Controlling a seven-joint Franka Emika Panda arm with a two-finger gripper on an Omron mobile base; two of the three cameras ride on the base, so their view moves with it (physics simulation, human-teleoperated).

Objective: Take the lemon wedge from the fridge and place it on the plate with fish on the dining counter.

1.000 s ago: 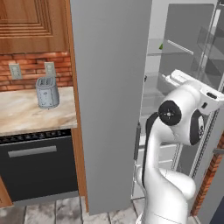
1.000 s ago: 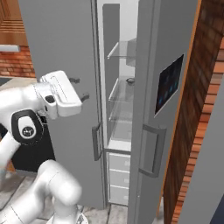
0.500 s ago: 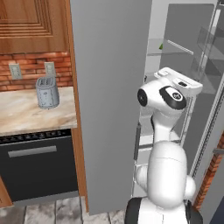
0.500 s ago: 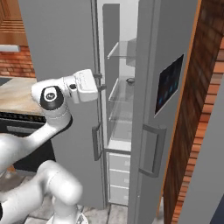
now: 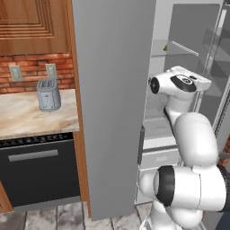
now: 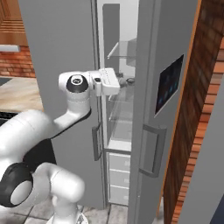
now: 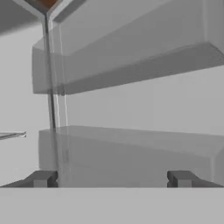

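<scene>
Gripper: the gripper (image 7: 111, 179) has its two dark fingertips (image 7: 41, 178) spread as wide as they go, with nothing between them — it is level with a middle shelf, seen in the right base view at about 12 o'clock from the arm's shoulder.
Fridge: the fridge (image 6: 151, 109) stands open; the hand (image 6: 109, 81) reaches into the gap between its grey doors.
Shelves: beyond the fingertips, clear glass shelves (image 7: 131, 61) and white walls run from 9 to 3 o'clock.
Lemon wedge: I cannot pick it out for certain. A small dark thing (image 6: 129, 80) sits just past the hand on the shelf, too small to name.
Handling (judgement): a wedge should be light, soft and slippery with juice — likely best pinched gently across its rind and flat cut faces, not the thin edge.
Worktop: a grey toaster (image 5: 48, 94) stands at 9 o'clock, far left.
</scene>
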